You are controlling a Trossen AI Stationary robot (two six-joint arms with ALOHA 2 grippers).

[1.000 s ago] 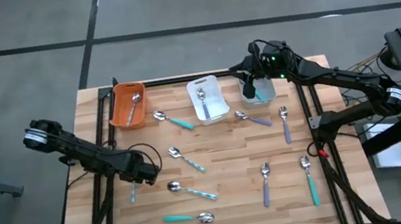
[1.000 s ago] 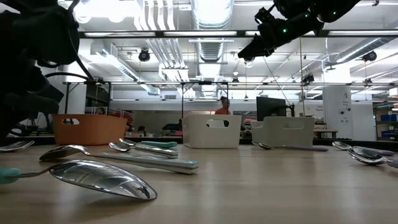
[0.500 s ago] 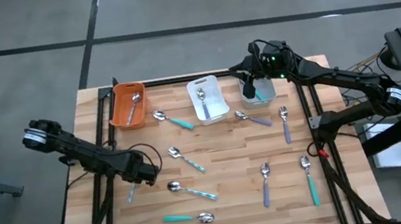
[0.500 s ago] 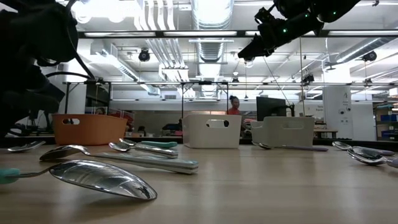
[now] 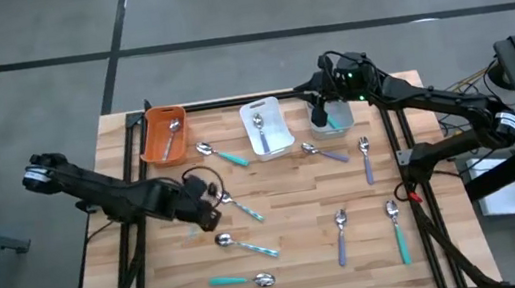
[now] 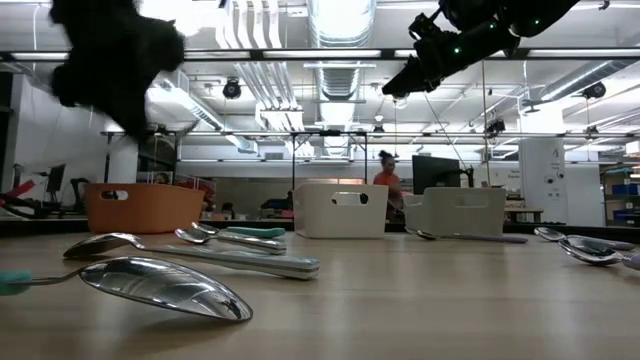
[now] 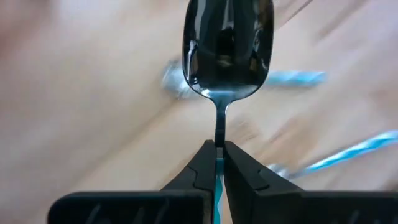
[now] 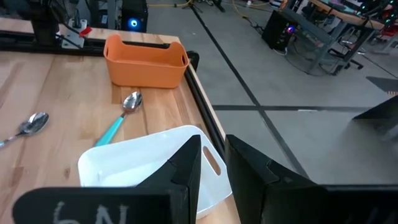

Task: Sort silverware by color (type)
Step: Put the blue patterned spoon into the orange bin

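The silverware lies scattered over the wooden table (image 5: 287, 210): spoons and forks with teal, purple or striped handles. My left gripper (image 5: 204, 210), left of the middle of the table, is shut on a spoon (image 7: 228, 50) with a teal handle. It shows as a dark blur in the low view (image 6: 115, 60). My right gripper (image 8: 214, 158) hangs above the grey bin (image 5: 332, 116) at the far right, open, with nothing between its fingers. My left gripper pinches the spoon's handle (image 7: 217, 167) between its two fingers, just behind the thin neck (image 7: 219, 127). The fingers lie along the spoon and slant down. The bowl sticks out past the fingertips, and the spoon is lifted clear of the table.
Along the far edge stand an orange bin (image 5: 164, 135) and a white bin (image 5: 266, 126), each with a spoon inside. Striped spoons (image 5: 239, 205) (image 5: 246, 244) lie close to my left gripper, and a teal spoon (image 5: 241, 281) lies near the front edge. Purple pieces (image 5: 341, 235) lie on the right.
My left gripper has risen and gone toward the table's middle and far side, turning as it went. The spoon that lay on the table beneath it near the left edge is now lifted clear in its fingers.
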